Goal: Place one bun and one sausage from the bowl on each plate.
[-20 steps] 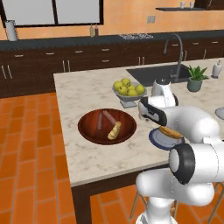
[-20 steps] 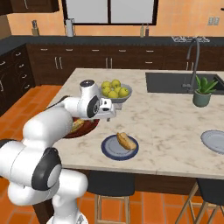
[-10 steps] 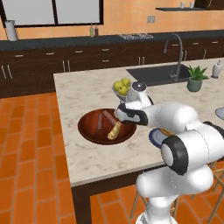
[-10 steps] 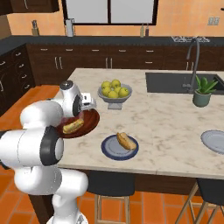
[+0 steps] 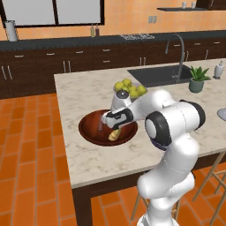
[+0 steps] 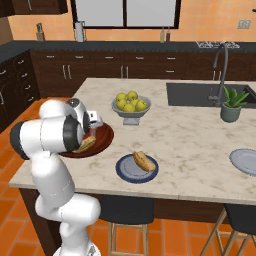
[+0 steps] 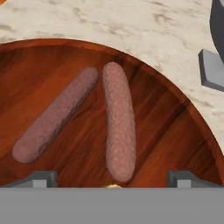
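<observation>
On my left base camera the gripper [image 5: 105, 125] hangs low over the bowl [image 5: 90, 132], which sits near the front left part of the marble island counter [image 5: 84, 92]. Just behind the bowl stands a grey pedestal bowl of apples [image 6: 131, 103], close enough that its foot shows as a grey shape at the right edge of my hand camera. Farther right along the counter I see the sink [image 5: 165, 75] with its faucet [image 5: 176, 48] and a small potted plant [image 6: 231, 102]. The navy-rimmed plate [image 6: 125, 170] lies just beside the bowl toward the counter's front edge and already carries a bun [image 6: 144, 161]; the paler plate [image 6: 246, 161] is well apart, at the far right. From the right base camera my own arm covers much of the bowl, leaving only its right side and a second bun [image 6: 85, 144] inside it visible. Through the hand camera I see two sausages [image 7: 119, 120] lying on the wood. The paler one runs nearly straight up and down the frame, its near end between my fingertips [image 7: 38, 178]; the darker sausage [image 7: 57, 114] beside it slants from lower left to upper right, so the two nearly meet at their far ends and spread apart toward me. My fingers stand wide apart, gripping nothing.
</observation>
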You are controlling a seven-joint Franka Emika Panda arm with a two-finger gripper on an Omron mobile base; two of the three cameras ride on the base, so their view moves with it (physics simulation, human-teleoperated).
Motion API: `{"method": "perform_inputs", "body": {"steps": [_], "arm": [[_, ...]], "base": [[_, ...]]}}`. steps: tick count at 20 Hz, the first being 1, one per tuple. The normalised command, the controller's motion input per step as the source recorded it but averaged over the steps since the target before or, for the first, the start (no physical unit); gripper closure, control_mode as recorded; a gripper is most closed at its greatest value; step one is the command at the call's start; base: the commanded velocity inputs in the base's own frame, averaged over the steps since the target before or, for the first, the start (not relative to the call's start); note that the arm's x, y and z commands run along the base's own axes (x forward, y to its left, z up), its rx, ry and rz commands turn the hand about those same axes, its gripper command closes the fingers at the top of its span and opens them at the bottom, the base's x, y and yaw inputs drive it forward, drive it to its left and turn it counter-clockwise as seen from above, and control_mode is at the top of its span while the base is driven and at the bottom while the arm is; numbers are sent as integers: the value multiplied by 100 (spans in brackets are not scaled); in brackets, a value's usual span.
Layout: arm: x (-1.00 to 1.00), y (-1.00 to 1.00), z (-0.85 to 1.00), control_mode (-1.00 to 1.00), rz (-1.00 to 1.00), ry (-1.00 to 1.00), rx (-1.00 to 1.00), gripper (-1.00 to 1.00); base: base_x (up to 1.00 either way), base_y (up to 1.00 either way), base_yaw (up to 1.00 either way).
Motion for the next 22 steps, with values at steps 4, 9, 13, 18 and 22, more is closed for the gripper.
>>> {"method": "perform_inputs", "body": {"steps": [4, 9, 13, 18, 22], "arm": [[52, 0, -26, -100, 0, 3, -4, -100], [54, 0, -25, -100, 0, 2, -4, -100], [28, 0, -42, -100, 0, 2, -7, -100], [20, 0, -29, -100, 0, 1, -2, -100], [3, 0, -6, -100, 0, 0, 0, 100]], "base": [[0, 0, 0], [0, 0, 0], [0, 0, 0], [0, 0, 0], [0, 0, 0]]}}
